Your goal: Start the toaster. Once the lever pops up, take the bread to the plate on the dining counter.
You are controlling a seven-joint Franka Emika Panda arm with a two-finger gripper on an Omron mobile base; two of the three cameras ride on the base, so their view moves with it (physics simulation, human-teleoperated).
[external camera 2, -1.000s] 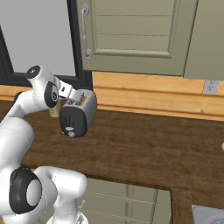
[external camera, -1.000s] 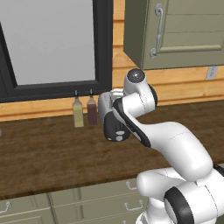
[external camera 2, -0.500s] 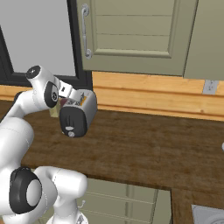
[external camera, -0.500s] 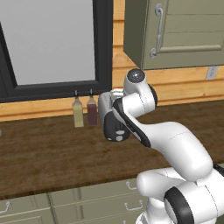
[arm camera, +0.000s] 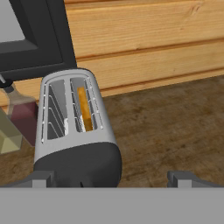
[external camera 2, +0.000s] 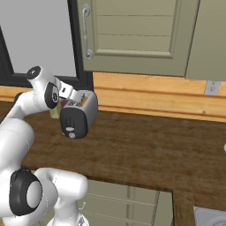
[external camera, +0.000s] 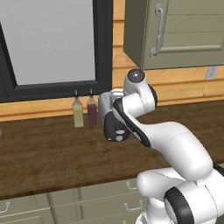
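Dark wood worktop [external camera 2: 145, 150] under olive cabinets [external camera 2: 132, 35]; toaster [arm camera: 74, 131] by window [external camera: 48, 43]; fingers [arm camera: 39, 178] apart.

A dark wood-grain worktop [external camera 2: 145, 145] runs below a pale plank wall. The silver toaster [arm camera: 76, 131] stands on it, black end panel toward the camera. Just beside the toaster, against the wall, stand two slim bottles [external camera: 85, 112], one pale olive, one dark red.
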